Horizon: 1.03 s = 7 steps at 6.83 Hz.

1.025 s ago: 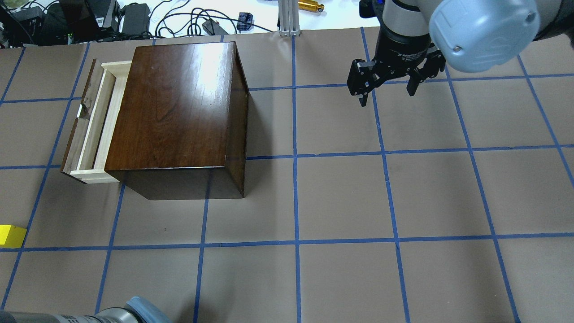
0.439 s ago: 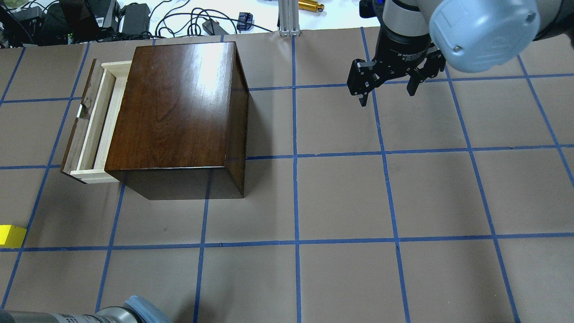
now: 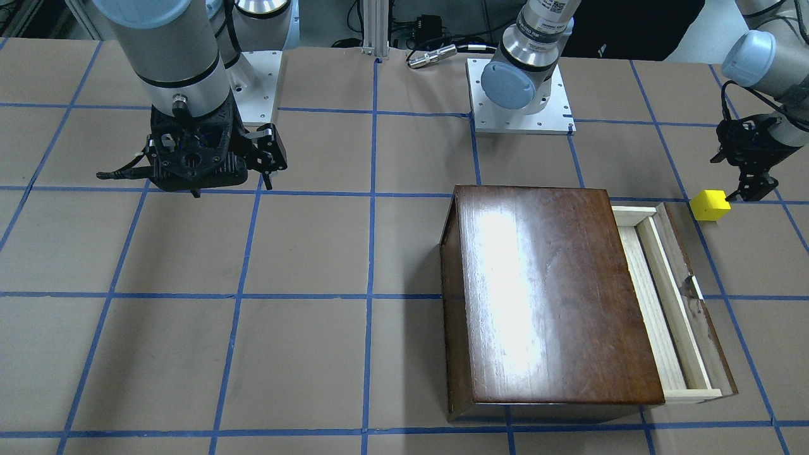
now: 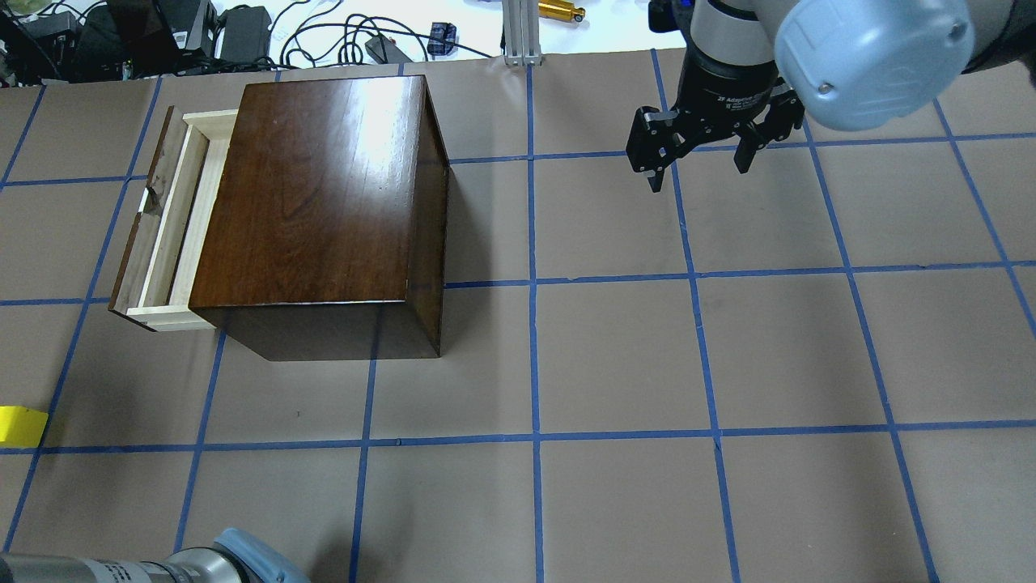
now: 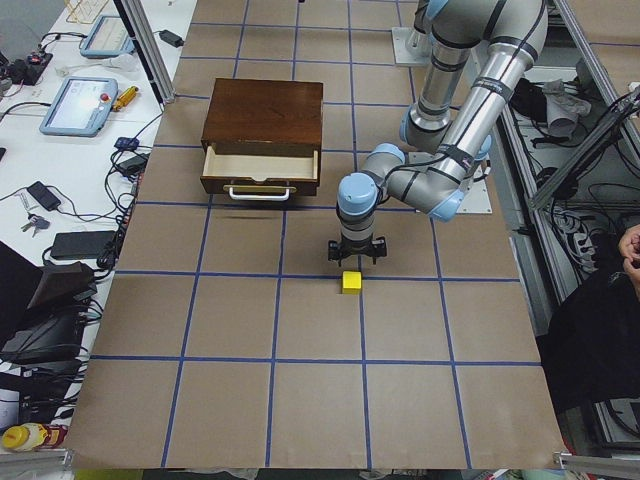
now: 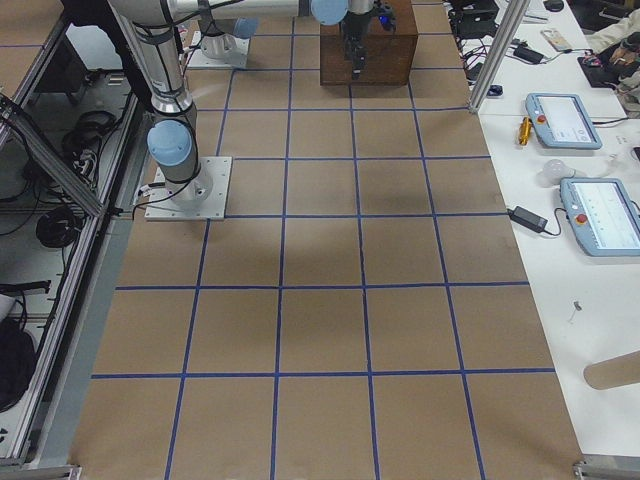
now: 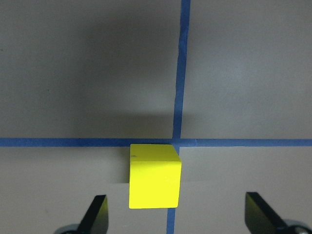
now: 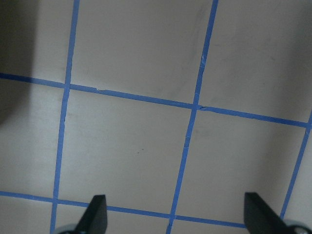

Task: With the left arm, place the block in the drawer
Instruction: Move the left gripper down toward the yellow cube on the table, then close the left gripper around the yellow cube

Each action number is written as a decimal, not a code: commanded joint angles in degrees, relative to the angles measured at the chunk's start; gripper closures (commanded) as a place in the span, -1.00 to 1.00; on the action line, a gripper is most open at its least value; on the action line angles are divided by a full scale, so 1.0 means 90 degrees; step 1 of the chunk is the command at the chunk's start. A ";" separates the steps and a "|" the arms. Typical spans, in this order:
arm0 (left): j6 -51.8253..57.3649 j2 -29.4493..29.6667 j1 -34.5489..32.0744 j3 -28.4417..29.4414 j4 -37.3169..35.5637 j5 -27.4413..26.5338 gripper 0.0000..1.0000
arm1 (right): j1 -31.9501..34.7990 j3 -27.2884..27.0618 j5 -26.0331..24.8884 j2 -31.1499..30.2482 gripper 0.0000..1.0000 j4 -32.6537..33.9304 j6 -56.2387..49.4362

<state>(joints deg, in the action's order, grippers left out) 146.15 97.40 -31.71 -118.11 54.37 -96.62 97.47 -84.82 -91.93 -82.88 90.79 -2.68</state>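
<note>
The yellow block lies on the brown paper at a crossing of blue tape lines; it also shows in the front view and at the overhead view's left edge. My left gripper is open and empty and hovers just over the block, which sits between the two fingertips, a little left of centre. In the front view the left gripper is right beside the block. The drawer stands pulled out of the dark-brown box and looks empty. My right gripper is open and empty, far off.
The box stands between the block and the far table edge, with its open drawer facing the block's side. Cables, chargers and a metal post lie beyond the far edge. The left arm's elbow shows at the overhead view's bottom.
The left arm's elbow has shifted slightly at the bottom of the overhead view. The block, the drawer and the right arm have not moved.
</note>
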 commanded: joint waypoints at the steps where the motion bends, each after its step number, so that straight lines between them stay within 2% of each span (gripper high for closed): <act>1: 0.0409 0.0221 0.0182 -0.0216 -0.0549 0.0236 -1.00 | 0.0000 0.0000 0.0010 0.0000 -1.00 0.0000 -0.0005; 2: 0.0576 0.0387 0.0232 -0.0216 -0.0630 0.0411 -1.00 | 0.0000 0.0000 0.0000 0.0000 -1.00 0.0000 -0.0005; 7: 0.0890 0.0935 0.0408 -0.0216 -0.1080 0.0442 -1.00 | 0.0000 0.0000 0.0010 0.0000 -1.00 0.0000 -0.0005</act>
<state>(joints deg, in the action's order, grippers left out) 153.61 104.93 -28.31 -120.06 45.11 -92.68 97.47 -84.82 -91.92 -82.88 90.79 -2.72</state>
